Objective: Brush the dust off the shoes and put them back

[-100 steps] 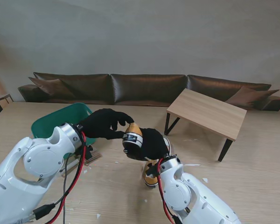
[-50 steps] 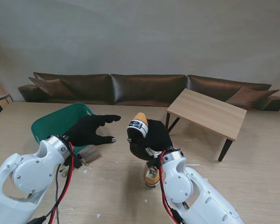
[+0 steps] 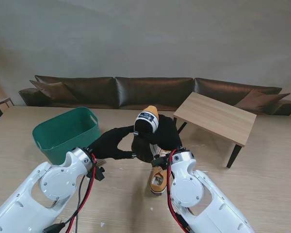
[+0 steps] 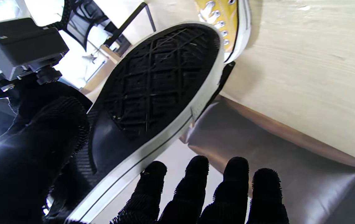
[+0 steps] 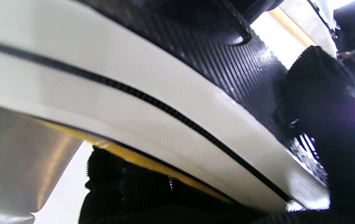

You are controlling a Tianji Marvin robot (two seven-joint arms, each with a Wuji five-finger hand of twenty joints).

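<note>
Over the wooden table (image 3: 262,194), my right hand (image 3: 162,138) holds one yellow sneaker (image 3: 146,121) aloft near my empty, spread left hand (image 3: 114,144), which likely needs the brush next.

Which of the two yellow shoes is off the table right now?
The shoe in the right hand is lifted, heel up, with its black sole facing the left hand. The other shoe rests on the table near the right wrist.

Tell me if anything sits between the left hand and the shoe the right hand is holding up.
Nothing visible does. The left hand is open beside the raised shoe, its fingers just short of the black sole.
</note>
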